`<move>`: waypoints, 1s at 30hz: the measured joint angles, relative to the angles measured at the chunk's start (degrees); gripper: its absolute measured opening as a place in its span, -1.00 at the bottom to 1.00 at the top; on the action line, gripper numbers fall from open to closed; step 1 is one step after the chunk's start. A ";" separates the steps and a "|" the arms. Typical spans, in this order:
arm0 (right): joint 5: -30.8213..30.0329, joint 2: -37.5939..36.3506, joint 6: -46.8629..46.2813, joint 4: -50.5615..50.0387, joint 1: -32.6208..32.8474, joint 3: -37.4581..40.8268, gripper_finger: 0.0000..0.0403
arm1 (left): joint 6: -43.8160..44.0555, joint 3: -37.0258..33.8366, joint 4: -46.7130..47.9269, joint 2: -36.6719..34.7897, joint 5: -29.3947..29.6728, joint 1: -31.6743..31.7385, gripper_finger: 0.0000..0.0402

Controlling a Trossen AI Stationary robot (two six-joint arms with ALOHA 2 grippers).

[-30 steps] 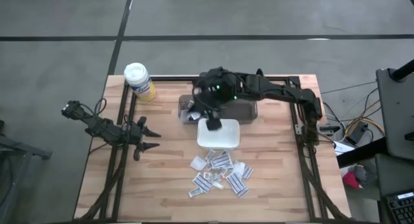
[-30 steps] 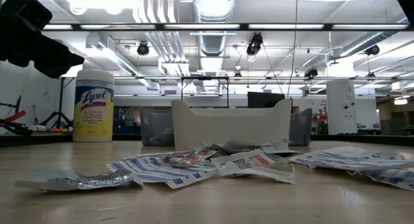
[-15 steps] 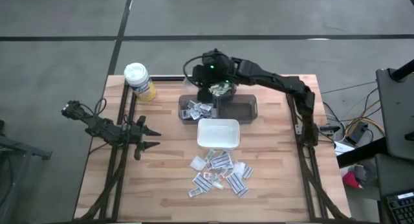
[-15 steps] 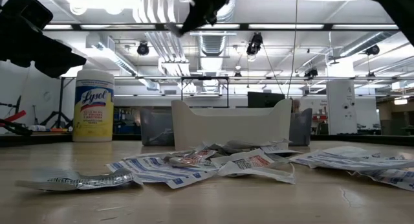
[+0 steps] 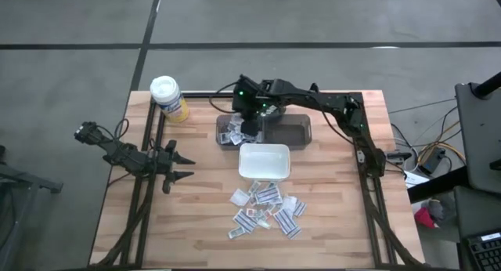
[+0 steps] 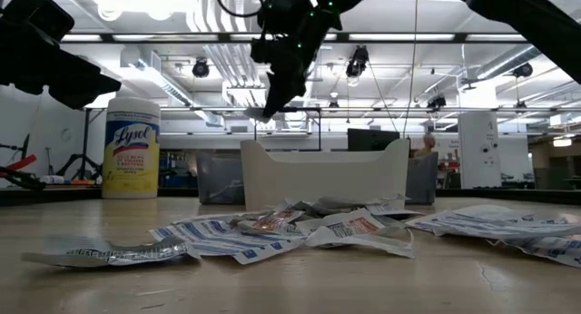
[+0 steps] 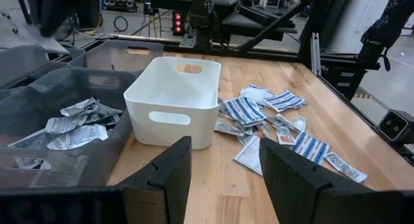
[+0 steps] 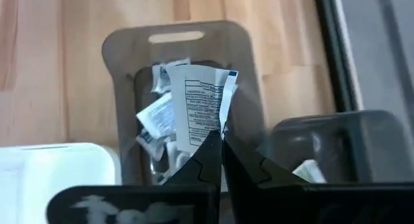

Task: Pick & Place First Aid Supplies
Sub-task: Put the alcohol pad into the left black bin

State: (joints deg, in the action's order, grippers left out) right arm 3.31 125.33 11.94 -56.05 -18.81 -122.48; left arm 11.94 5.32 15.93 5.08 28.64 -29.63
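Above the translucent grey plastic bin (image 8: 181, 88), small white printed packet (image 8: 206, 111) pinched in closed right gripper (image 8: 222, 143), left gripper (image 7: 223, 169) held partly open, apart.

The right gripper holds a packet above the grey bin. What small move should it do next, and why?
Probably open the fingers and drop it. The right gripper is shut on a white printed packet, hanging over the left compartment of the translucent grey bin, where similar packets already lie.

Packets (image 5: 264, 209) piled on table, flat.
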 joint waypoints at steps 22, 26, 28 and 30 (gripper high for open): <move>4.61 7.63 3.23 -5.97 -0.61 0.13 -0.96 | -0.09 0.00 0.06 0.35 3.15 -0.04 -0.12; 4.44 7.70 3.26 -6.10 -0.61 0.13 -0.96 | -0.11 0.00 0.06 0.38 3.18 -0.04 -0.12; 4.41 7.70 3.26 -6.11 -0.61 0.13 -0.96 | -0.15 0.00 0.06 0.40 3.24 -0.04 -0.12; 4.22 7.70 3.28 -6.12 -0.63 0.13 -0.96 | -0.47 0.00 0.06 0.42 3.45 -0.02 -0.12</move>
State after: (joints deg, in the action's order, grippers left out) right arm 7.53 133.03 15.22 -62.17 -19.44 -122.34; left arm 11.48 5.32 15.99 5.50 32.10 -29.65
